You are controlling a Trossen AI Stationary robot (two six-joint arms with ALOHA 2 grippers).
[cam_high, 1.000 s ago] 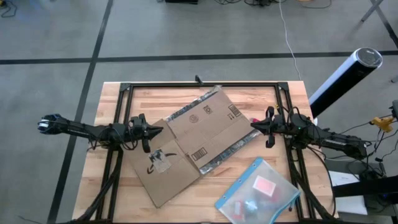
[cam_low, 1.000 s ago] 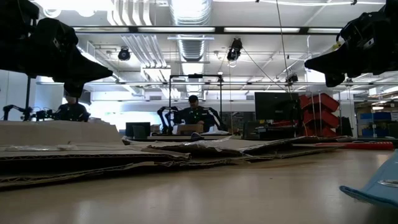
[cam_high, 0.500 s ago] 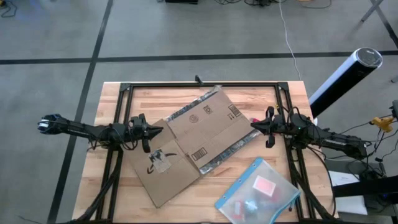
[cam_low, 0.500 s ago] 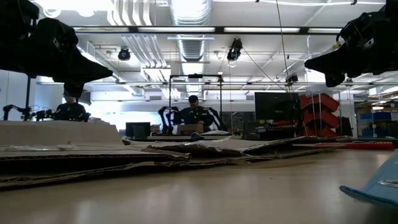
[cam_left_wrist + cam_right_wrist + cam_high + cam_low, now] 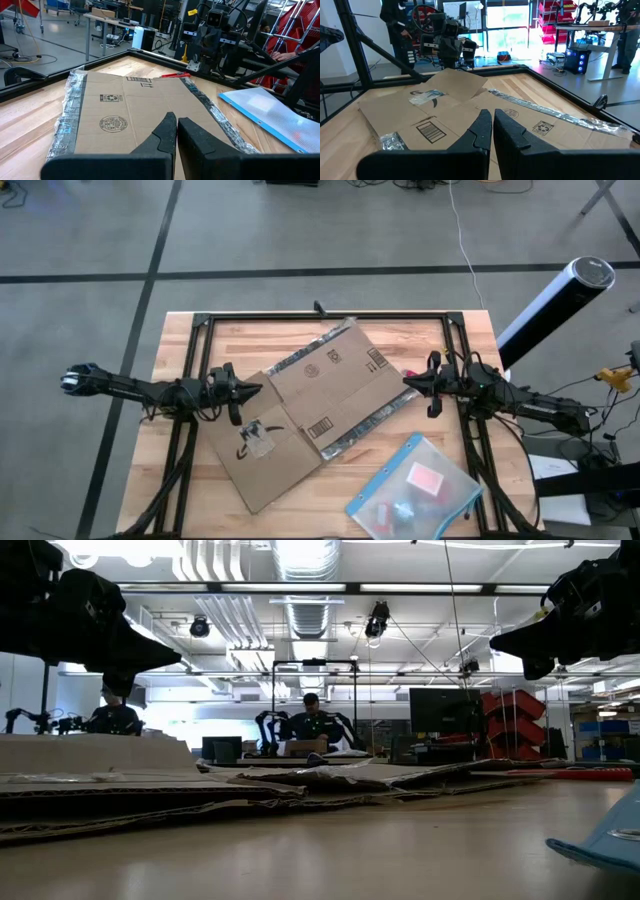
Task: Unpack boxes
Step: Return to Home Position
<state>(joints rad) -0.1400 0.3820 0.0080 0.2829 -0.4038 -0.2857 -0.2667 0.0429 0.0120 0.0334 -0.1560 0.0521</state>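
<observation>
One box, opened out flat on the worktop; two grippers clenched, both empty.
The box (image 5: 310,405) lies across the middle of the worktop (image 5: 170,340), with tape strips along its edges and printed marks facing up. Left gripper (image 5: 255,391) hovers at its left edge, right gripper (image 5: 408,380) at its right edge, each with fingers pressed together. A clear blue-edged pouch (image 5: 415,490) lies near the box, toward the right arm's side.

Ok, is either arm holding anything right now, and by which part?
Nothing is held. The left end effector and the right end effector are both shut and empty, hanging above the flattened box.
</observation>
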